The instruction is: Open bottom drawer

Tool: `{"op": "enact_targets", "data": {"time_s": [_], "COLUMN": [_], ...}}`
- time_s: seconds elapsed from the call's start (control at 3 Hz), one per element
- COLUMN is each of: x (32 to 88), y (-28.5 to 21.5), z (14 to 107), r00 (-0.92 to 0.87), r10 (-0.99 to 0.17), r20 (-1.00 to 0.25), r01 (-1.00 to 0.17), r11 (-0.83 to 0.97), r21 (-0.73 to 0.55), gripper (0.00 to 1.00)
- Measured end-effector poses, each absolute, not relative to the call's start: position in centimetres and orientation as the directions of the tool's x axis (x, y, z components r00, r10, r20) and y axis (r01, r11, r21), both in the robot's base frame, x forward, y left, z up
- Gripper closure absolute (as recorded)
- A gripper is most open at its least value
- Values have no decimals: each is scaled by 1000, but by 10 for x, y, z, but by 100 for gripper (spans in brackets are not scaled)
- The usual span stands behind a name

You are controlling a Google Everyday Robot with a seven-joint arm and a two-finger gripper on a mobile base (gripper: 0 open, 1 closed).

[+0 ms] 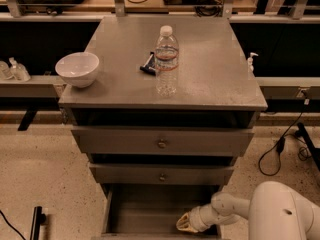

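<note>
Low in the frame's centre, found the slim grey metal bottom drawer (145, 213) pulled out, with the cream-coloured robot gripper (186, 225) down inside its lower-right corner, likely for hauling the front outward; it was shut, but could not tell its hold.

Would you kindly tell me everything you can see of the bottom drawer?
The bottom drawer is the lowest and narrowest of the three, grey metal by its look, standing pulled out below the middle drawer. Its plain grey floor and left side wall show; its front is cut off by the picture's lower edge. The robot's tool reaches into its right front corner; whether it touches the drawer cannot be told.
</note>
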State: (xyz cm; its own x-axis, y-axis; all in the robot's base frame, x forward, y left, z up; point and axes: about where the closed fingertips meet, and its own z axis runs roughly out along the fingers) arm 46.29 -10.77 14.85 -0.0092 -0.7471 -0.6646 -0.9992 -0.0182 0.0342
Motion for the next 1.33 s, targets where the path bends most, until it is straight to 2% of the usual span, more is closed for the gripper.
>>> {"op": "enact_targets", "data": {"time_s": [0.33,1.0,1.33], "x": [464,424,427], "y": [-109,-93,-94], "z": [141,149,149], "r00": [4,85,85], "r10": [-731,-687,-687], "r20": [-683,-721,-721], "r01": [-999,-986,-986], "r11": [-35,-161,-161], "r21": [31,37,37], "gripper": [100,100,100]}}
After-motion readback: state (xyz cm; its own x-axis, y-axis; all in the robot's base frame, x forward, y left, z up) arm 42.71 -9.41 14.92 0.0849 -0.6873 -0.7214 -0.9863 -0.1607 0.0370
